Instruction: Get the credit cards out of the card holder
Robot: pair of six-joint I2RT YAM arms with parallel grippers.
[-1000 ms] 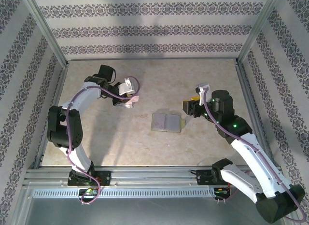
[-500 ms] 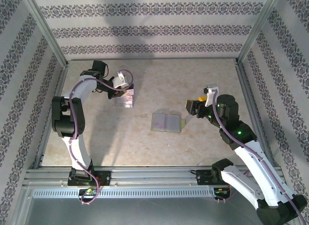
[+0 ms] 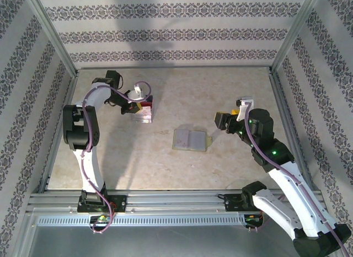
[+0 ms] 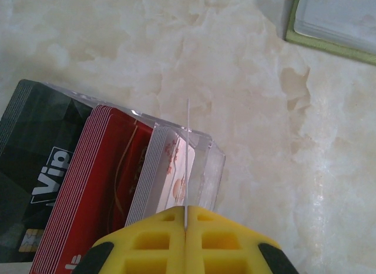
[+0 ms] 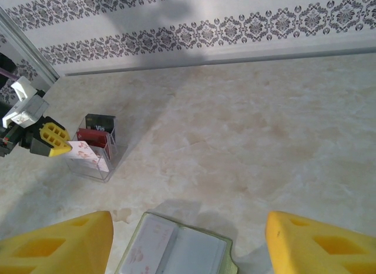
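L pincer was clamped on one card edge-on over the clear box w/ the other credit cards; best lowered straight, then released. R pincer gaped empty near the card holder, mid-counter.

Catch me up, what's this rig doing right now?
The left claw is shut on a thin pinkish card, held on edge at a clear plastic box that holds stacks of black, red and pale cards. The pale grey bifold card holder lies open mid-table, with nothing gripping it. The right claw hangs open and empty near its right side.
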